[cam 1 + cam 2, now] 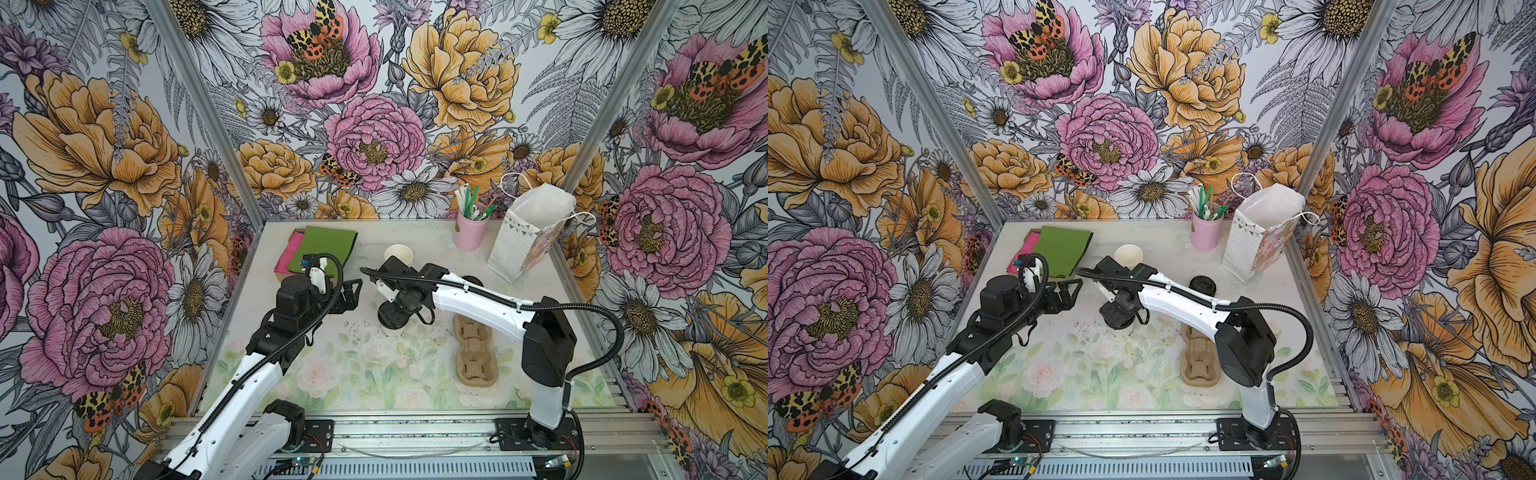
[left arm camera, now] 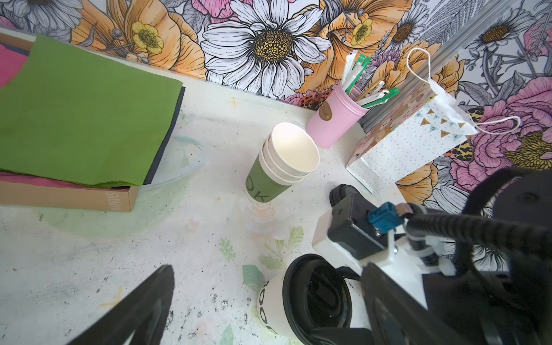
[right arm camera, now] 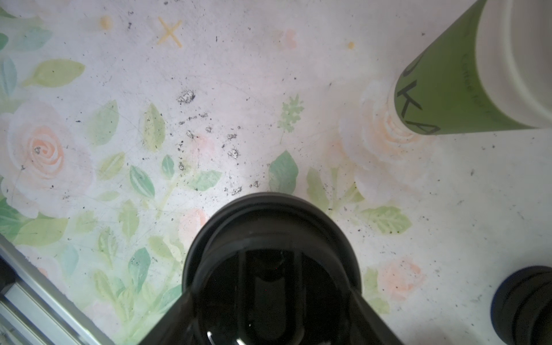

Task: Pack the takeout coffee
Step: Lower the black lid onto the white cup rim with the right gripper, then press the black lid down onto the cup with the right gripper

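The takeout coffee (image 2: 276, 301), a white paper cup with dark lettering and a black sip lid (image 3: 268, 215), stands mid-table. My right gripper (image 3: 273, 298) comes down from above and is shut on the lid's rim, a finger on either side. In both top views the right gripper (image 1: 392, 316) (image 1: 1119, 318) hides the cup. My left gripper (image 1: 351, 293) (image 2: 268, 267) hangs just left of the cup, fingers wide open and empty, not touching it.
A stack of lidless green-and-white cups (image 1: 398, 254) (image 2: 277, 167) stands just behind. Loose black lids (image 1: 473, 280) lie to the right. A cardboard cup carrier (image 1: 473, 353), a pink stirrer holder (image 1: 470, 232), an open gift bag (image 1: 528, 237) and green napkins (image 1: 328, 245) surround them.
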`<action>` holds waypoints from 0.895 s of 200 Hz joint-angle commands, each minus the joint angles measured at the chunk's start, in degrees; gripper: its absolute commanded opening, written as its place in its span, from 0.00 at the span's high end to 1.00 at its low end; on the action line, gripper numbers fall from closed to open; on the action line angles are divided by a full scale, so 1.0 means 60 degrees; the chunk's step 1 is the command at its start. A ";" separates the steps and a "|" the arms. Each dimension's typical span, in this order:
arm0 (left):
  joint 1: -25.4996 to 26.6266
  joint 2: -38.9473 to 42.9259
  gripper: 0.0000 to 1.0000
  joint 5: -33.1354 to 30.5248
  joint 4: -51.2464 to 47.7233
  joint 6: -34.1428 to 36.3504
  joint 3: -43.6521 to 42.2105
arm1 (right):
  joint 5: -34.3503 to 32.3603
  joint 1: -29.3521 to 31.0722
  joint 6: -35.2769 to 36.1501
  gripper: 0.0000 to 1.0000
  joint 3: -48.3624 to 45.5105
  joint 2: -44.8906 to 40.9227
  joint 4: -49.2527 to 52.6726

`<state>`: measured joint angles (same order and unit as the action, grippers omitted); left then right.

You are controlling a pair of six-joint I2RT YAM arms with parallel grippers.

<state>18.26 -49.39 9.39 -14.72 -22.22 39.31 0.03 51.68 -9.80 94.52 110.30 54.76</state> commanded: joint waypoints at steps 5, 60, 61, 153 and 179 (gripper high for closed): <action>0.0062 0.0072 0.01 -0.0113 0.0234 -0.0064 -0.0063 | 0.0520 -0.0015 -0.0051 0.33 -0.0457 0.1187 0.1583; 0.0062 0.0057 0.01 -0.0111 0.0238 -0.0063 -0.0033 | 0.0413 -0.0024 -0.0152 0.32 0.0114 0.1187 0.1581; 0.0062 0.0057 0.01 -0.0113 0.0233 -0.0062 -0.0033 | 0.0416 -0.0027 -0.0160 0.31 0.0120 0.1187 0.1581; 0.0049 0.0101 0.01 -0.0114 0.0228 0.0013 -0.0035 | 0.0481 -0.0029 -0.0514 0.28 0.1036 0.1155 0.1552; 0.0032 0.0145 0.01 -0.0117 0.0226 0.0004 -0.0075 | 0.0483 -0.0025 -0.0546 0.26 0.1263 0.1131 0.1552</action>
<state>18.26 -49.39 9.39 -14.72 -22.20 39.31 0.27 51.68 -11.73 101.84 113.80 61.21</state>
